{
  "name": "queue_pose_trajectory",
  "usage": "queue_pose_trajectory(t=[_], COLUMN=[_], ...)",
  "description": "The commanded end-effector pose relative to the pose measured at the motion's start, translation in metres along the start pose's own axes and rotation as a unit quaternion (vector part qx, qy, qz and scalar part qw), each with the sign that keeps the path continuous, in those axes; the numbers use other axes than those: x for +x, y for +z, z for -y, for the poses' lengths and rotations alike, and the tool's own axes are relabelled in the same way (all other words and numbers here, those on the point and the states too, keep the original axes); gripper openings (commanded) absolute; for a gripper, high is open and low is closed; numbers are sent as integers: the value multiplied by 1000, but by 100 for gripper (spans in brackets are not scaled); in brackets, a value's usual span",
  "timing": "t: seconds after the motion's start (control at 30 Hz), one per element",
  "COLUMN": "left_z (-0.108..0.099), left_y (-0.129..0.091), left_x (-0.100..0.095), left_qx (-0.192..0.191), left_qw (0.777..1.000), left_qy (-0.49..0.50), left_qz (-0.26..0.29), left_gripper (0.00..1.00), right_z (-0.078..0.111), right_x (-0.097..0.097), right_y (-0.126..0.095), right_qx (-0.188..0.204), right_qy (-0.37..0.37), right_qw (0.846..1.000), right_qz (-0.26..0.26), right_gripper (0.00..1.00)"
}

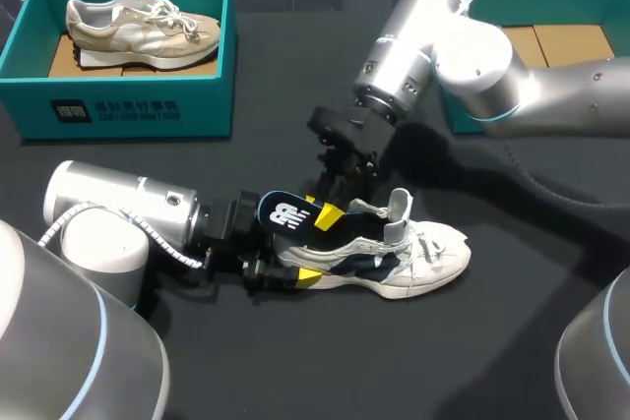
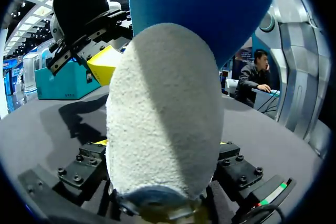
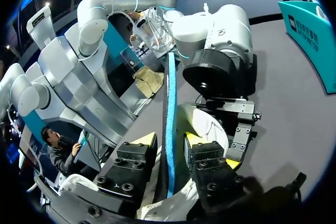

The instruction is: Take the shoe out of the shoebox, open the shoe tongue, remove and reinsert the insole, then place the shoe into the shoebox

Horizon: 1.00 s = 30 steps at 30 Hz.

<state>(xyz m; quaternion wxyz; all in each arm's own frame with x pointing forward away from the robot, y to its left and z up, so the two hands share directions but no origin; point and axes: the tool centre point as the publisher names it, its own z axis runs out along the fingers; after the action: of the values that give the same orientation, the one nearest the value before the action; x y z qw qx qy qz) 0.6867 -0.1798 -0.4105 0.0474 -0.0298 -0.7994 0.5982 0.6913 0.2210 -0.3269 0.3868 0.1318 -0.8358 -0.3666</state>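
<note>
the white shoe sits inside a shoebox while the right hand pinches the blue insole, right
No. The head view shows the white shoe lying on the black table, not in a box. The right hand does pinch the blue insole.

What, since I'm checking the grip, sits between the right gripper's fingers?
The blue insole, edge-on, rising from the white shoe; the right wrist view shows it.

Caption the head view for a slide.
Left arm clamps the heel of the white-and-navy sneaker, right arm at its blue insole; beige sneaker lies in teal shoebox.
</note>
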Motion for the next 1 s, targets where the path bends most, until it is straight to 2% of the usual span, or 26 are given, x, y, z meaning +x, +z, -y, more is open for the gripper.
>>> queue_pose_trajectory(t=[0.03,0.17,0.27,0.33,0.37,0.6,1.0], left_z=[-2,-2,-2,-2,-2,-2,-2], left_y=[2,2,2,2,2,2,2], left_x=[1,1,1,1,1,1,1], left_qx=[-1,-1,-1,-1,-1,-1,-1], left_qw=[1000,1000,1000,1000,1000,1000,1000], left_qy=[0,0,0,0,0,0,0], left_qz=[0,0,0,0,0,0,0], left_gripper=[0,0,0,0,0,0,0], right_z=[-2,-2,-2,-3,-4,-14,-52], right_x=[-1,-1,-1,0,0,5,30], right_y=[3,5,6,6,6,7,-1], right_qx=[2,1,0,1,1,9,19], right_qy=[4,7,9,10,11,18,23], right_qw=[1000,1000,1000,1000,1000,1000,999], right_qz=[-1,-3,-4,-4,-5,-4,28], right_gripper=[29,20,19,10,0,0,0])
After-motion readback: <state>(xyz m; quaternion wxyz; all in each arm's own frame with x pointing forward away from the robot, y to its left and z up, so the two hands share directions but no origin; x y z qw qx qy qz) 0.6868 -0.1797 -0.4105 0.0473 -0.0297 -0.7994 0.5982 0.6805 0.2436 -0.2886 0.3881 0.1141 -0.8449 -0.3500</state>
